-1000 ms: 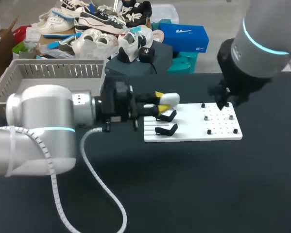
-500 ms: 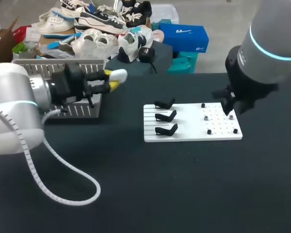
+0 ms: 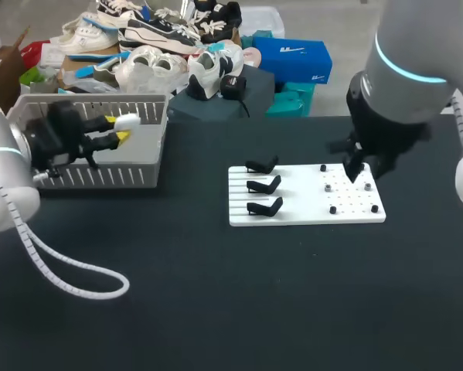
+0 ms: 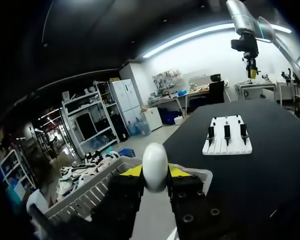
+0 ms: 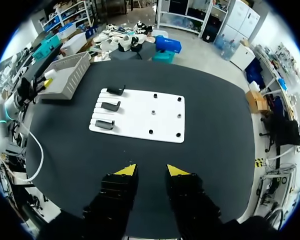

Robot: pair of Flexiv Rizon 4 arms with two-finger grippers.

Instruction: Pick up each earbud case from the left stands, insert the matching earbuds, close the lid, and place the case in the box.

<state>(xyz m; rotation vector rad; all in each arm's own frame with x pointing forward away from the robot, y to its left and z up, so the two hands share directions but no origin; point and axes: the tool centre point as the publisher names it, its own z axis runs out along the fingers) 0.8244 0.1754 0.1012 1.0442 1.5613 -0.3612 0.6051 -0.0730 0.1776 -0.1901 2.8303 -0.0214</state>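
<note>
At ten o'clock on the dark surface (image 3: pixel 216 309), the left end effector (image 3: pixel 117 128) is clamped on a white earbud case (image 3: pixel 127 121), holding it over the grey slatted box (image 3: pixel 107 176). Toward two o'clock, the right end effector (image 5: pixel 148 170) hangs above the white board (image 3: pixel 308 215), fingers apart. Three black stands (image 3: pixel 263 185) line the board's nine o'clock end.

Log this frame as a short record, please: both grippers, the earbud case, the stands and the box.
left gripper: shut on the white earbud case, holding it over the basket
white earbud case: lid looks closed
right gripper: open, empty, high above the table
stands: three, black, all empty, on the white board
basket: grey, slatted, to the left of the board
</note>
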